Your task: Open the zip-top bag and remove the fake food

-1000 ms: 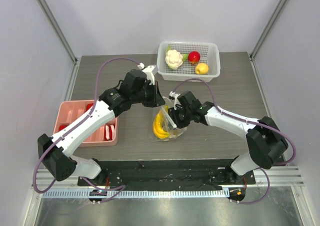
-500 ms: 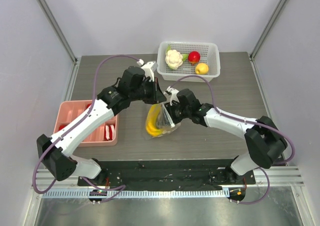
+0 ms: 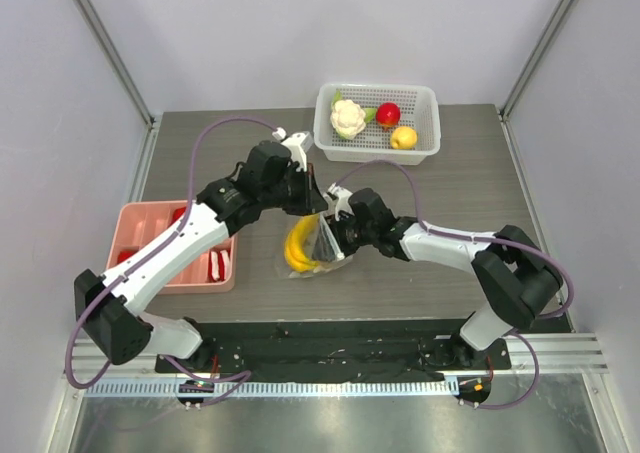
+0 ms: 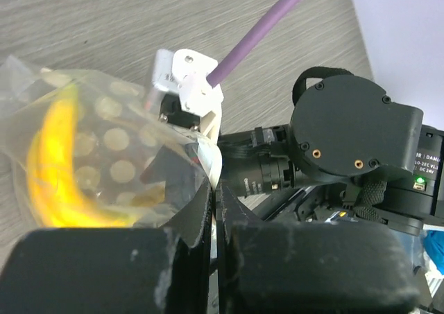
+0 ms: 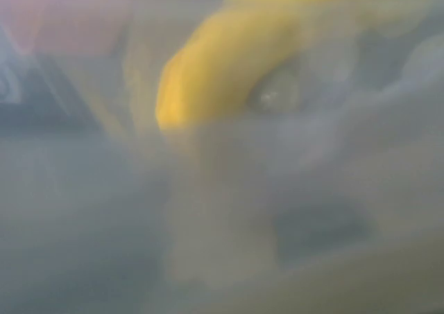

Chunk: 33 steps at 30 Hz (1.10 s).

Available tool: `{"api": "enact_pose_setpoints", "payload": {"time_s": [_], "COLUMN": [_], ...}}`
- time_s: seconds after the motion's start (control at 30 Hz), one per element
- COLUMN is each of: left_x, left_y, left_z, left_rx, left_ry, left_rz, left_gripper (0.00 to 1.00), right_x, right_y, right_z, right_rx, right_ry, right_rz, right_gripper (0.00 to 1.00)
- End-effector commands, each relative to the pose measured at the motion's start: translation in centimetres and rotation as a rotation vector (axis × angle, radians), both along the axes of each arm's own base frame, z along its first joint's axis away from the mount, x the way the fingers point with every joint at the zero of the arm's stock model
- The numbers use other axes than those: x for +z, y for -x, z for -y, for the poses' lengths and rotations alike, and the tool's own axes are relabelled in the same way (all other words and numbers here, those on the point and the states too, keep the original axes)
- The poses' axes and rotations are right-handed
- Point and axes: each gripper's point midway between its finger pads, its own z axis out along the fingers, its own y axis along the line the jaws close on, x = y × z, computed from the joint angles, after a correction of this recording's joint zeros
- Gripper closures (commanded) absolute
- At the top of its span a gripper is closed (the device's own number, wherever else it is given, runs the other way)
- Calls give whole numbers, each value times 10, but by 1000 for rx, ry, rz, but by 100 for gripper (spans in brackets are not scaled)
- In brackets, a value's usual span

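The left claw [image 4: 211, 206] is pinched closed on the top edge of the zip-top bag [image 4: 104, 141], holding that edge up above the desk [image 3: 470, 173]. The right claw [image 3: 335, 235] pushes at the bag's mouth. Whether its jaws are parted cannot be told, since film blurs its camera. The banana bunch [image 3: 297, 248] lies just past it inside the bag, its curve running near-to-far, so the right claw is the closer one.

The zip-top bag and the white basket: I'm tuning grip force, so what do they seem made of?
The zip-top bag looks like thin clear plastic film, glossy and creased, the banana showing through. The basket seems rigid white plastic, fairly matte, its walls perforated.
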Motion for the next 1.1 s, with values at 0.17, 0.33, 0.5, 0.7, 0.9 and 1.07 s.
{"api": "enact_pose_setpoints", "payload": {"time_s": [0.17,0.33,0.5,0.7,0.9,1.07], "left_x": [-15,-30,-30,-27,-24,-26], "left_y": [4,10,13,16,17,16], "left_z": [-21,-32,-36,-37,-36,-37], "left_rx": [83,117,125,117,107,98], "left_ry": [1,-18,-13,2,-5,-16], "left_rz": [20,3,4,8,17,26], "left_gripper": [100,100,100,100,100,100], "right_x": [-29,-40,-54,-60,-52,-16], "right_y": [18,22,16,2,-4,-19], "right_z": [2,10,17,16,23,32], "right_rx": [-3,-17,-86,-146,-194,-238], "right_ry": [39,91,150,141,137,171], "right_rz": [-59,-67,-78,-42,13,101], "right_gripper": [32,25,26,36,64,93]}}
